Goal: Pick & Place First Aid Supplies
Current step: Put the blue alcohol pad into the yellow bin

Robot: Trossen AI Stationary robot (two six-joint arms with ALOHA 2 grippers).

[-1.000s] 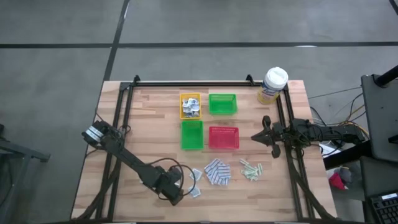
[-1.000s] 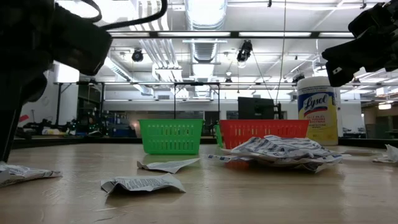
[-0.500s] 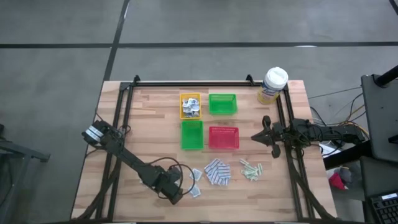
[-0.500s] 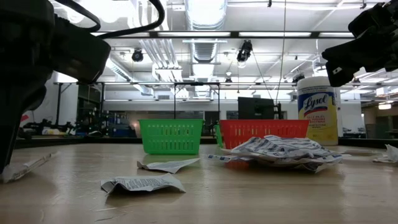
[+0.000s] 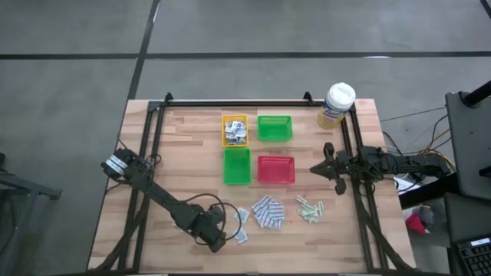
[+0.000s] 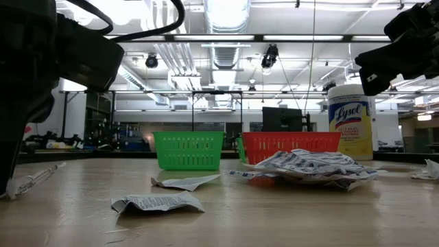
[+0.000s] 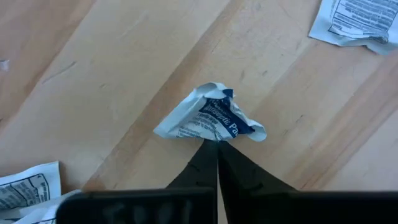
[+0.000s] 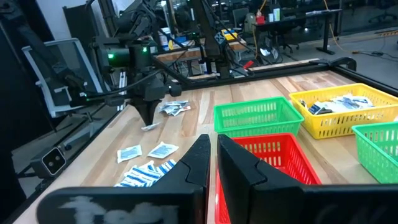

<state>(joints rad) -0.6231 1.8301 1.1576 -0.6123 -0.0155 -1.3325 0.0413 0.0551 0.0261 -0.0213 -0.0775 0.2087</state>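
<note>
Pinching a crumpled white-and-blue sachet [image 7: 210, 120] by one edge, the left pincer [image 7: 217, 148] stands clamped on it at the desk's [image 5: 184, 146] seven o'clock; it looks featherlight, floppy, apt to slip. Right pincer [image 8: 211, 149] waits closed at three o'clock.

on the wooden table [image 6: 274, 213] lie crumpled white sachets [image 6: 159, 202], a heap of patterned pads [image 6: 312, 167] before green [image 6: 188, 149] and red baskets [image 6: 288, 144], beside a lysol canister [image 6: 350, 121].
</note>
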